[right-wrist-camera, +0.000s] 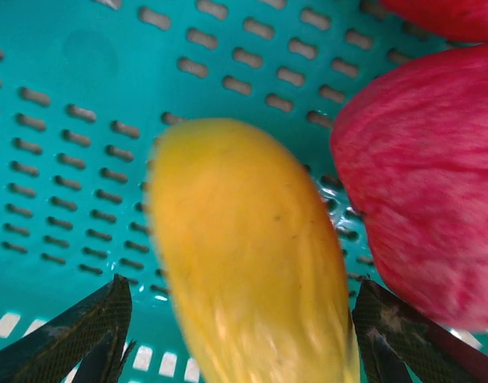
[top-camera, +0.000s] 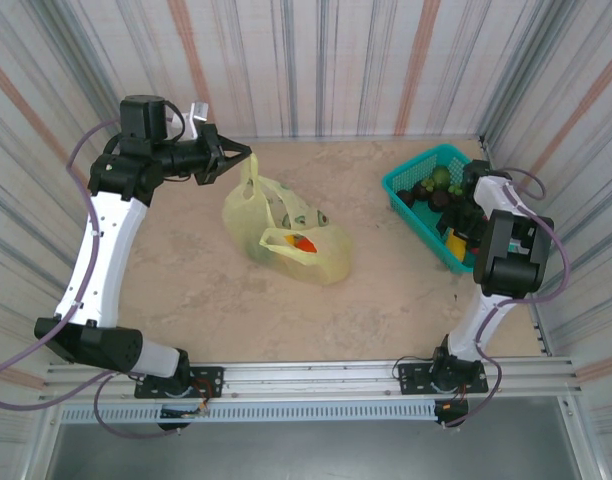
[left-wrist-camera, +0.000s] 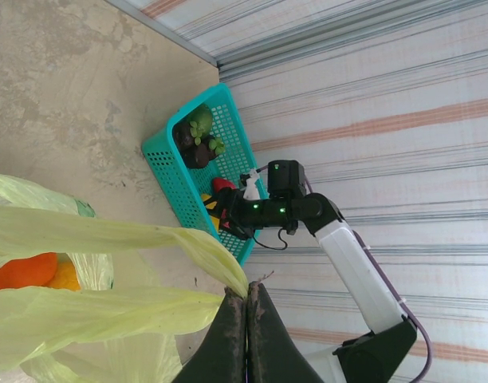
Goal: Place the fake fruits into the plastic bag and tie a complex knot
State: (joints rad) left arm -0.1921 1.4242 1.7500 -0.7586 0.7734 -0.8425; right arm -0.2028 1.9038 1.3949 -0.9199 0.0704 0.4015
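The left pincer [top-camera: 233, 157] is pressed shut, its arm extended far forward; the right pincer [right-wrist-camera: 242, 285] is spread open, wrist angled downward.

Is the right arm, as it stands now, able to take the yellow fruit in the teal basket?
Probably yes. The right end effector is open inside the teal basket, a finger on each side of the yellow fruit. Only the red fruit, close beside one finger, may crowd it.

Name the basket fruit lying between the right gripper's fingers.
The yellow fruit, centred between the open fingers of the right gripper; the red fruit lies aside.
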